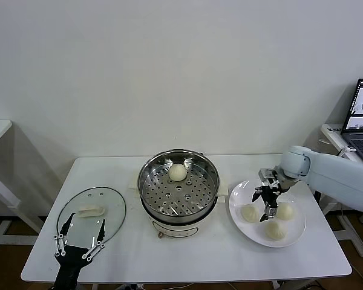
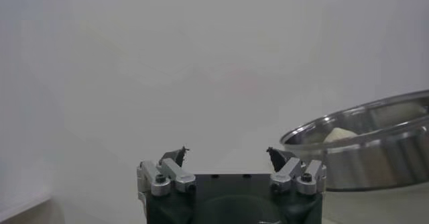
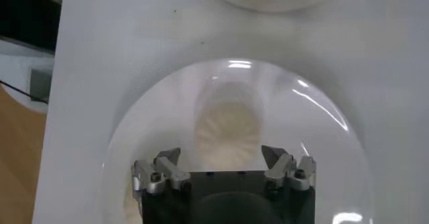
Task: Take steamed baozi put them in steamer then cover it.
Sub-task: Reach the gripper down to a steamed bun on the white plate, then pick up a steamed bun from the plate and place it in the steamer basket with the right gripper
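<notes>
Head view: the steamer (image 1: 178, 187) stood mid-table (image 1: 187, 254), uncovered, with one steamed baozi (image 1: 178, 172) on the far side of its perforated tray. A white plate (image 1: 239, 211) to the steamer's right held three more buns (image 1: 249, 212), (image 1: 284, 211), (image 1: 273, 229). The right gripper (image 1: 269, 202) hung over the plate between the two rear buns, fingers apart, nothing held. A glass lid (image 1: 91, 214) lay flat on the table's left part. The left gripper (image 1: 78, 238) was raised high at the near left table edge, spread wide and empty.

Left wrist view: the left gripper (image 2: 228, 157) showed both fingertips well apart, with nothing between. The steamer's steel rim (image 2: 362, 145) lay beyond, a bun (image 2: 338, 135) showing above it.

Right wrist view: the right gripper (image 3: 221, 159) was open wide above the plate (image 3: 134, 125), a bun (image 3: 226, 128) lying beyond the gap between its fingertips, untouched.
</notes>
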Action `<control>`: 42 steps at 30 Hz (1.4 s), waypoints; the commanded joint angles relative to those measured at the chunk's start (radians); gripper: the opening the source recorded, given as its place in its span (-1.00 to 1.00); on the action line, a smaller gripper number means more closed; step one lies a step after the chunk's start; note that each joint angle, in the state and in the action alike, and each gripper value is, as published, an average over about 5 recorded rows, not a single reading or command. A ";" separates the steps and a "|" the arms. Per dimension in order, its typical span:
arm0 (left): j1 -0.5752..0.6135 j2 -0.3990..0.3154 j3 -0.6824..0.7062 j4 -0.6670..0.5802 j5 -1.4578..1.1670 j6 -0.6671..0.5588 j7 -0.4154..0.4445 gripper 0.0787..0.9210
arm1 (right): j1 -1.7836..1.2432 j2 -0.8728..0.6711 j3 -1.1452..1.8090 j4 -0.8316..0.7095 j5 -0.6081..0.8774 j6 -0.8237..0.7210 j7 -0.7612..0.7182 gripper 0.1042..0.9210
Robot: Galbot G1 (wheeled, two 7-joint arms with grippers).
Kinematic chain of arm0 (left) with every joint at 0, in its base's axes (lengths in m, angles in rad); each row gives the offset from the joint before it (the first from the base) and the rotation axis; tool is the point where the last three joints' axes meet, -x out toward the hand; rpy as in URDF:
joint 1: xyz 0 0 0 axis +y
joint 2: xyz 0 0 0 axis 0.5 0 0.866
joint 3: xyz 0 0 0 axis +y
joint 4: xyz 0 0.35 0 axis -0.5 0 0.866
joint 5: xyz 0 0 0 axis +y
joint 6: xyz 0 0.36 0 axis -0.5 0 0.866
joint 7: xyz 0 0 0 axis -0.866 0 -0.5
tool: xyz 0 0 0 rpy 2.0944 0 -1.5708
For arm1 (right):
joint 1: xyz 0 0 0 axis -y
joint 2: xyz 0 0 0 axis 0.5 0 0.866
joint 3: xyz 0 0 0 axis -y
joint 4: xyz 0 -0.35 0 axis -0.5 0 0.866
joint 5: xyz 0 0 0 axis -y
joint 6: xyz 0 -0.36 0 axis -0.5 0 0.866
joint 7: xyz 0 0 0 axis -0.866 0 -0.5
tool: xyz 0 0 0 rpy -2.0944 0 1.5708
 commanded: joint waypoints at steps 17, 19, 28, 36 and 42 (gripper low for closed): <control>-0.003 -0.001 -0.008 0.007 -0.003 -0.003 -0.002 0.77 | -0.029 0.033 0.017 0.010 -0.092 -0.006 0.046 0.40; -0.003 -0.001 -0.009 0.006 -0.004 -0.003 -0.002 0.77 | -0.014 0.021 0.029 0.026 -0.107 -0.001 0.031 0.32; -0.009 0.006 -0.004 -0.002 -0.004 0.000 -0.004 0.77 | 0.292 0.062 0.074 0.021 -0.094 0.070 -0.265 0.28; -0.019 0.007 0.011 -0.013 -0.001 0.002 -0.002 0.77 | 0.564 0.272 -0.019 0.042 0.096 0.062 -0.356 0.28; -0.026 0.010 0.022 -0.014 0.001 -0.001 -0.003 0.77 | 0.607 0.448 -0.082 0.076 0.217 0.009 -0.305 0.28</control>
